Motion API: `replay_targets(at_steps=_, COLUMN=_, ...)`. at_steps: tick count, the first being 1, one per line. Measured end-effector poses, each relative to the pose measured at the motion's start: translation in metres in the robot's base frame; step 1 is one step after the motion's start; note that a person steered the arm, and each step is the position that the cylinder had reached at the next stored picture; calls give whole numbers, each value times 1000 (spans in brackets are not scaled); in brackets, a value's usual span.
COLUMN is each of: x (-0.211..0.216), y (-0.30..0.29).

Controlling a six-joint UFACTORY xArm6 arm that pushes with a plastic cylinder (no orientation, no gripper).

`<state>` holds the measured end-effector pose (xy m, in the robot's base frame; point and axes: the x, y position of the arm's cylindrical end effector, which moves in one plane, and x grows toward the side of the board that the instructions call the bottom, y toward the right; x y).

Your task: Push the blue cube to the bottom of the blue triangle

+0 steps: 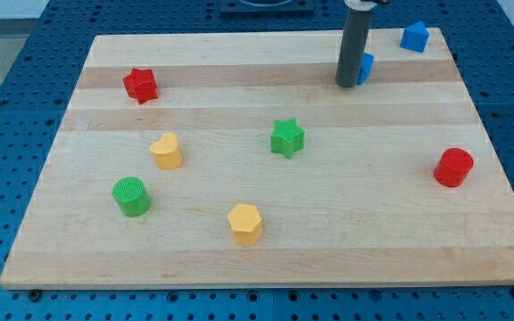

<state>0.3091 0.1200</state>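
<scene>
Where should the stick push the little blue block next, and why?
Probably a short push toward the view's right. My tip sits against the left side of the blue cube, and the blue triangle lies further right and higher, so the cube isn't below it yet.

The counter (pixel 266 250) is pale wood with faint lengthwise bands, some lighter, some more tan. It lies on a blue surface (pixel 7 89) dotted with dark holes. The rod (pixel 353 45) is dark grey. Two blocks are blue: one (pixel 367 65) beside the rod, one (pixel 414 36) at the far right. The star (pixel 140 85) and cylinder (pixel 453 167) are red. Another star (pixel 286 137) and cylinder (pixel 131 196) are green. The heart (pixel 165 151) and hexagonal block (pixel 244 223) are yellow-orange.
</scene>
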Motion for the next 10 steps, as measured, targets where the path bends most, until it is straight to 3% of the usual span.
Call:
replay_targets(at_steps=3, x=-52, y=5)
replay_targets(at_steps=7, x=-64, y=70)
replay_targets(at_steps=10, x=-66, y=77)
